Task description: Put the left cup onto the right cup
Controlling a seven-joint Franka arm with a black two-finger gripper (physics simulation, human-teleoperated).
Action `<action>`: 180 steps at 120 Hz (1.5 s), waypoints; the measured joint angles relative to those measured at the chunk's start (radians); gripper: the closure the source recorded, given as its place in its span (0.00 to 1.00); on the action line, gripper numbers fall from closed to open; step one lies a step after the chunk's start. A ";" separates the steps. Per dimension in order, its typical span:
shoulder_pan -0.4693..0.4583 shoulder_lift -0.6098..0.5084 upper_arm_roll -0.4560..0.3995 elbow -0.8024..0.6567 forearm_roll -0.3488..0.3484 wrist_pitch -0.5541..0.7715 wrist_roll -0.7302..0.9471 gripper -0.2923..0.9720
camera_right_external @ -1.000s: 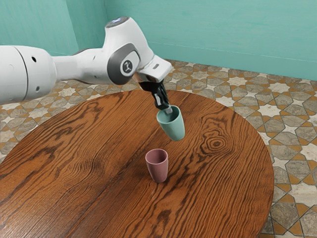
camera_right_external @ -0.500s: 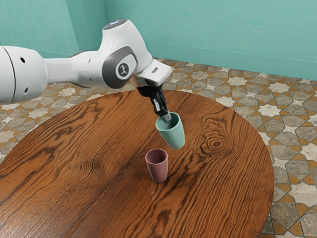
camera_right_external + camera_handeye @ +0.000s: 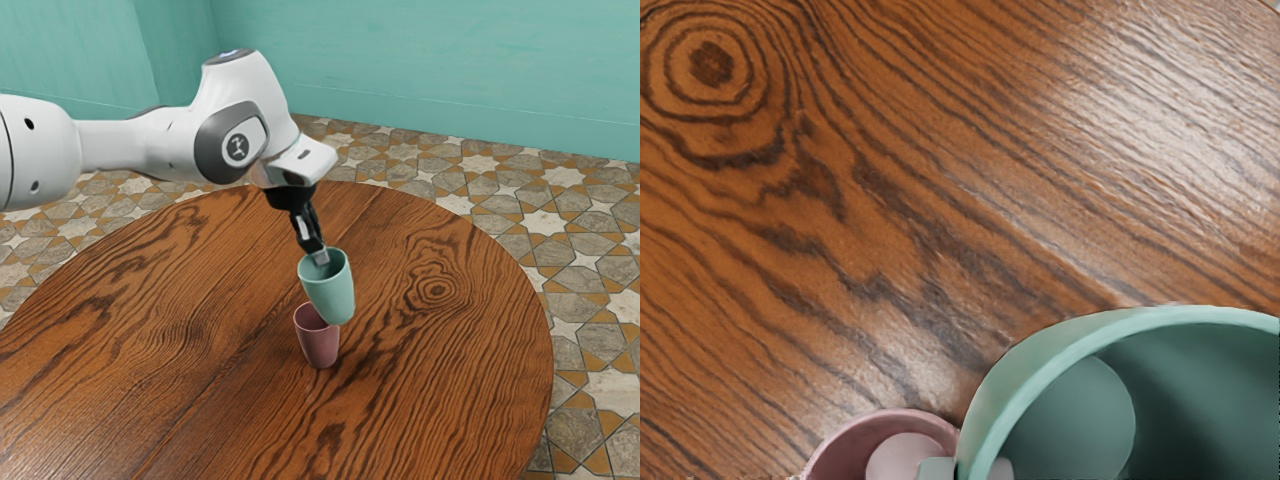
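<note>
1. Hand [image 3: 318, 250] is clamped on the green cup [image 3: 328, 288]. It pinches the rim near the top, with one finger seeming to be inside the mouth and one outside.
2. The green cup is held off the surface [image 3: 150, 330] and tilted, with its mouth leaning toward the arm [image 3: 150, 140] and its base angled away.
3. The pink cup [image 3: 318, 345] stands upright on the surface, mouth up, below the green one but off to one side. From the side, the green base overlaps the pink rim. I cannot tell whether they touch.
4. From the wrist, the pink cup's mouth [image 3: 875, 440] sits beside the green rim [image 3: 1040, 350] rather than centred beneath it. I judge the two are not yet lined up.
5. Step in hand, as I read it: final alignment and lowering. The carry looks mostly done, and the seating is not.
6. To do it well:
   - Bring the green cup closer to upright so its base meets the pink mouth squarely.
   - Shift sideways until the base is centred over the pink opening before going down.
   - Descend slowly. The pink cup looks light and stands free.
   - Let go only once the green cup rests in or on the pink rim.
7. Risk: a tilted base could catch one side of the pink rim and push or tip that cup. Letting go off-centre could let the green cup slide off onto the surface.
</note>
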 joint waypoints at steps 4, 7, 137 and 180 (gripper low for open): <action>0.000 -0.002 0.000 0.000 0.011 -0.006 -0.003 0.85; 0.001 -0.003 0.000 0.001 0.021 -0.010 -0.006 0.85; 0.017 0.069 0.004 0.064 0.199 -0.107 -0.041 0.85; 0.018 0.109 0.009 0.104 0.202 -0.106 -0.031 0.85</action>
